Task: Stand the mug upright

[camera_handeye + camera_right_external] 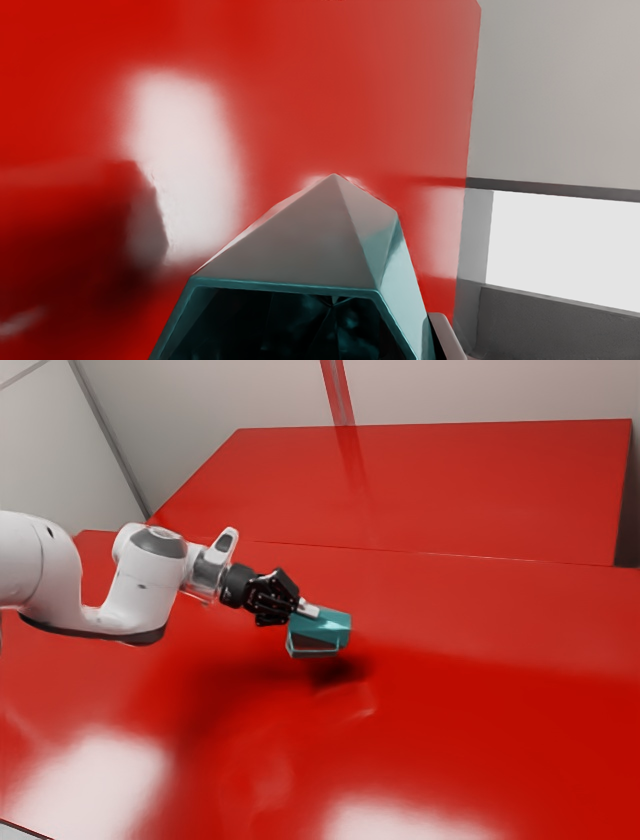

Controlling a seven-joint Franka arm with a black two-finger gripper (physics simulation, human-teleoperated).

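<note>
Teal and tilted, the mug (325,625) hangs above the red table (480,710), its shadow (337,671) on the surface below. We judge that our gripper (303,610) is pinching it, since it is held up off the table. From here, a grip on slanted sides could let the mug swivel or slip as we turn it, and then it would drop. If we lower it before its base faces down, the rim or an edge would land first and the mug would tip over on release. Letting go too high could topple it too.

In the wrist view one finger (446,335) lies along the mug; we can't see the other's contact. The mug's near part is cut off, its inside is dark, and we can't make out a handle for certain.
</note>
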